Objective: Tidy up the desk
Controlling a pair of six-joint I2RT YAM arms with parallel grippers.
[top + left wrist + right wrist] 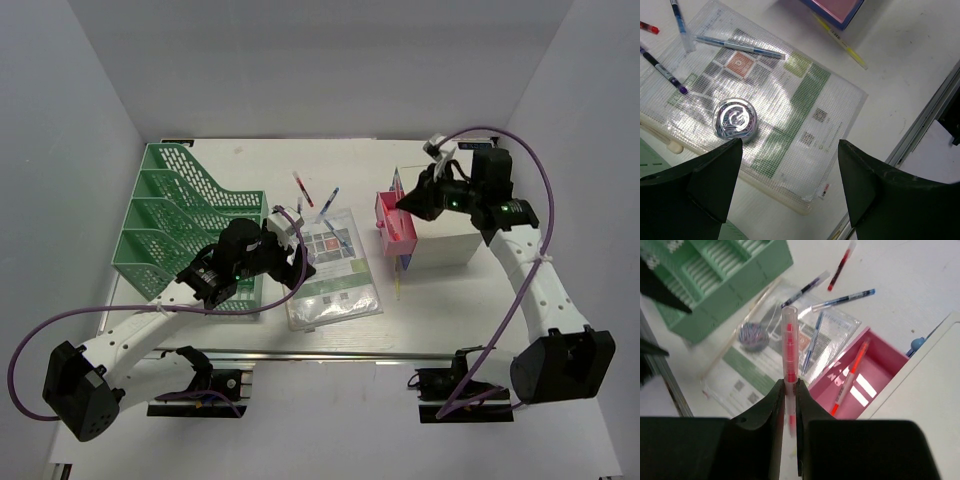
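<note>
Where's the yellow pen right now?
Left wrist view, upper middle: the yellow pen lies on the desk, between the pink drawer and the mesh document pouch.

The large flat white desk tabletop (900, 65) is seen as smooth and matt, and its edge is finished with a brushed aluminium rail (927, 117). Bright glare is thrown off the glossy transparent mesh-reinforced plastic pouch (790, 100), while the green perforated file rack (175, 215) appears moulded in duller plastic. The pink drawer (885, 357) is shown in shiny plastic, and the clear-barrelled red pen (789, 350) in smooth translucent plastic.
</note>
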